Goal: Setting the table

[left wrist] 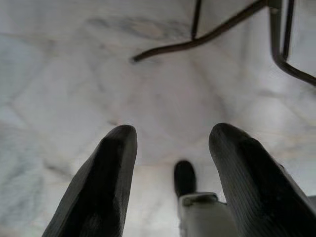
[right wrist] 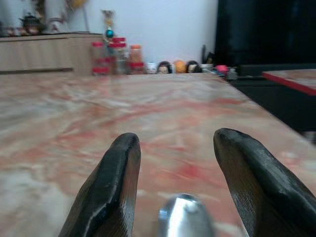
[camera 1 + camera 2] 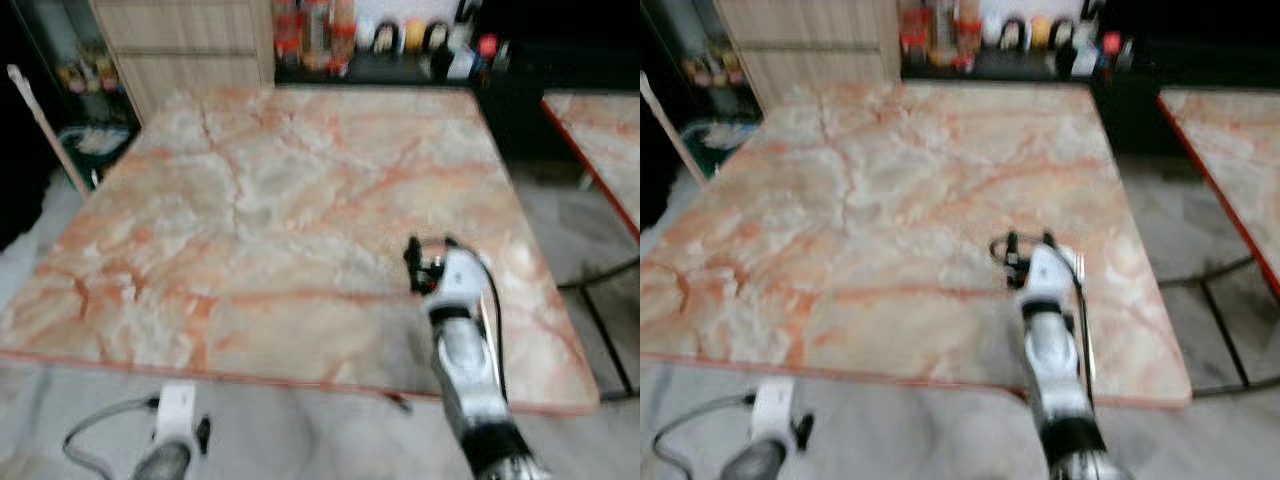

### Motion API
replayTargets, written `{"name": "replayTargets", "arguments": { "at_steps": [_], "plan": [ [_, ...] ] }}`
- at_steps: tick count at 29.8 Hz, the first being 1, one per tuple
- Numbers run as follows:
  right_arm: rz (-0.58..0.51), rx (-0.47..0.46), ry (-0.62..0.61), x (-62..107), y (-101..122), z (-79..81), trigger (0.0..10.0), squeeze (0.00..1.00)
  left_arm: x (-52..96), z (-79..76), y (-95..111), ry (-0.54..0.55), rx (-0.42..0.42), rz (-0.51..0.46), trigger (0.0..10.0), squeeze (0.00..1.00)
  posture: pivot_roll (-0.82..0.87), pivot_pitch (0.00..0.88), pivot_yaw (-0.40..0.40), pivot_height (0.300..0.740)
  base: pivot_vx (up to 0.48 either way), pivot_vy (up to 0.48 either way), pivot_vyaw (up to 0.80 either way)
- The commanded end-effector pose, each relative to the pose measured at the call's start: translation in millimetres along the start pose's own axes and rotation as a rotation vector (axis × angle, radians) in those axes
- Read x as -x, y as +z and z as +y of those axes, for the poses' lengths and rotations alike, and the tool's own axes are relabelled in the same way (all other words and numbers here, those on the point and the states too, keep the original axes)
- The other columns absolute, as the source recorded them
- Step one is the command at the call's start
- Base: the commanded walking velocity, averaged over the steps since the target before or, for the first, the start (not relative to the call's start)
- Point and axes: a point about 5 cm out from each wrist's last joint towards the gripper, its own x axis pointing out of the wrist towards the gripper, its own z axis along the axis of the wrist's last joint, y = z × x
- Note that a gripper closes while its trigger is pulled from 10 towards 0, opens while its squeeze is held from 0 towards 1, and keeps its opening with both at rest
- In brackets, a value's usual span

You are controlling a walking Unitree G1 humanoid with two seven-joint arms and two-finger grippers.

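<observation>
A pink-veined marble table lies before me with a mostly bare top. My right arm reaches over its front right part. The right gripper hovers low over the marble, its two black fingers spread apart and open. A shiny silver utensil shows low between them, untouched by either finger; it looks like a utensil end, but its kind is unclear. A thin silver piece runs beside the arm on the table. My left gripper hangs open below the table edge, over the pale floor.
A second marble table with a red edge stands at the right, dark metal legs between them. Jars and bottles line a dark counter at the back. A wooden cabinet and a leaning stick stand far left.
</observation>
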Motion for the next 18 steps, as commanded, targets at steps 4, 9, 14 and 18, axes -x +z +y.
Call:
{"name": "replayTargets", "arguments": {
  "at_steps": [4, 9, 14, 18],
  "plan": [
    [-0.005, -0.003, -0.018, 16.3, 1, -1.4, 10.0, 0.00, 2.5, 10.3, -7, 0.020, -0.002, 0.025, 10.0, 0.00, 0.00, 0.122, -0.015, 0.740, 0.000, 0.000, 0.00],
    [0.019, 0.014, -0.042, 35.2, -1, -11.2, 10.0, 0.00, 3.6, 10.3, -11, 0.017, -0.007, 0.035, 10.0, 0.00, -0.01, 0.128, -0.017, 0.740, 0.000, 0.000, 0.00],
    [0.069, 0.007, -0.115, 45.0, -7, -25.2, 10.0, 0.00, 3.5, 7.0, -11, 0.007, -0.013, 0.037, 10.0, 0.00, -0.02, 0.132, -0.015, 0.740, 0.000, 0.000, 0.00],
    [0.086, -0.019, -0.143, 46.2, -6, -29.2, 10.0, 0.00, 3.4, 6.6, -11, 0.005, -0.013, 0.038, 10.0, 0.00, -0.02, 0.132, -0.015, 0.740, 0.000, 0.000, 0.00]
  ]
}}
